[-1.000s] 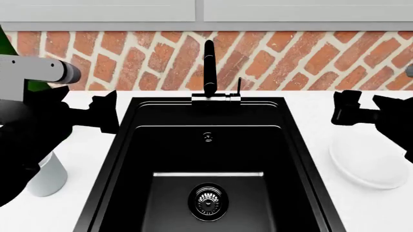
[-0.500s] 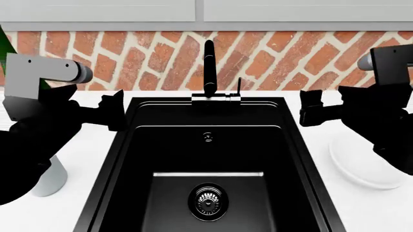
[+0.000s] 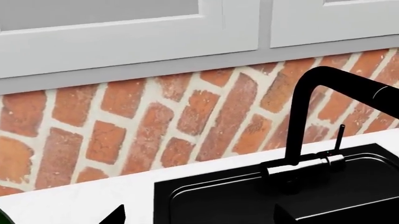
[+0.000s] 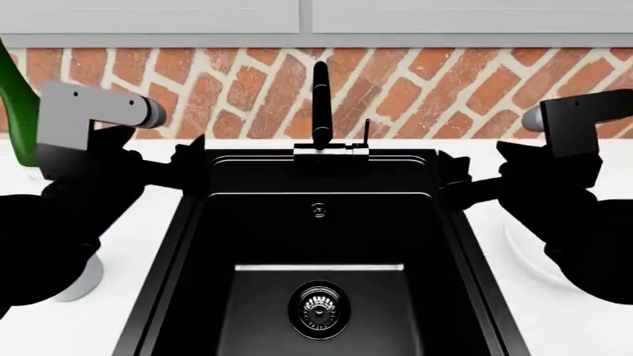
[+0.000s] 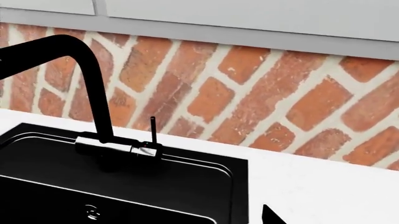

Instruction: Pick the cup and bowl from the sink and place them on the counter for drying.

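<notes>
On the white counter [image 4: 148, 245] left of the sink [image 4: 316, 297], the cup [image 4: 81, 278] stands upright, its pale grey-white side mostly hidden behind the left arm. Right of the sink, only a thin white edge of the bowl [image 4: 521, 252] shows on the counter past the right arm. The black basin holds nothing but its round metal drain [image 4: 319, 308], and the tall black faucet [image 4: 321, 104] rises at its back rim against the red brick wall [image 4: 425, 93]. The left gripper [image 4: 188, 174] hovers at the sink's left rim and the right gripper [image 4: 457, 185] at its right rim, both pointing inward; each is a dark shape against the black basin, so how wide either stands cannot be told. A green bottle [image 4: 18, 111] stands at the far left.
</notes>
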You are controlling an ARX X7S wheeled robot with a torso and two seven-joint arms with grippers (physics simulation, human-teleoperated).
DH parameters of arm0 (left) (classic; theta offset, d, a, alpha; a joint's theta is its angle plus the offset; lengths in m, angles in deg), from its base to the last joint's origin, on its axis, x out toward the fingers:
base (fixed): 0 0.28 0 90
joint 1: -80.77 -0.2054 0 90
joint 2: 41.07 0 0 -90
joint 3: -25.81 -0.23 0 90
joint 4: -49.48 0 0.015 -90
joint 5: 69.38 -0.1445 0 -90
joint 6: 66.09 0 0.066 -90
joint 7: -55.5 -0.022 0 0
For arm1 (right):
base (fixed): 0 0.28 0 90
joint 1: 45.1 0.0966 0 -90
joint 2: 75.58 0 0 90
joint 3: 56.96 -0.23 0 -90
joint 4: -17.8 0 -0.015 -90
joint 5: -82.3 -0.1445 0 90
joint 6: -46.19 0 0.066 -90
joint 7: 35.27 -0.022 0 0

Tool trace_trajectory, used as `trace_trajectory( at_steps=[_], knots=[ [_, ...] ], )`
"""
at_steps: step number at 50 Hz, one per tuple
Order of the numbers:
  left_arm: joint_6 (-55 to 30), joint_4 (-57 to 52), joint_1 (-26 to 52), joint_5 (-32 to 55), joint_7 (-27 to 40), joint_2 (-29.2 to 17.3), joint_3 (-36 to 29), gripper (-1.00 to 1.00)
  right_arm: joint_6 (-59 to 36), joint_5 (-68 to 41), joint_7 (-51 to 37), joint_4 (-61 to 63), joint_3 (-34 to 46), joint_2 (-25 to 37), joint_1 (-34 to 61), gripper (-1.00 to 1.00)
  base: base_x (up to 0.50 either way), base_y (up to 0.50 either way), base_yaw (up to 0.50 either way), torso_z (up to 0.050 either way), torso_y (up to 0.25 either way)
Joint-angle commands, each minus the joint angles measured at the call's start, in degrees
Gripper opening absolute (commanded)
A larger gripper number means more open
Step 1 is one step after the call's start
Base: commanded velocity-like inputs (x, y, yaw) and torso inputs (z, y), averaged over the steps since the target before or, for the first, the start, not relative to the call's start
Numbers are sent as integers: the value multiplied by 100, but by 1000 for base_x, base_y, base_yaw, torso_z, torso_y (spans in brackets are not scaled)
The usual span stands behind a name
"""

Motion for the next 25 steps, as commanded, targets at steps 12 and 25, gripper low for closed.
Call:
trace_trajectory(
  at_steps=[12,25],
  knots=[
    [347,-234,-407,-611,-181,165,-272,100,393,481,138,-64,94,-262,-445,100,0,0,0,0,0],
    [469,-673,-1017,-88,290,-62,154,100,620,250,-207,647,-40,135,-766,100,0,0,0,0,0]
  ],
)
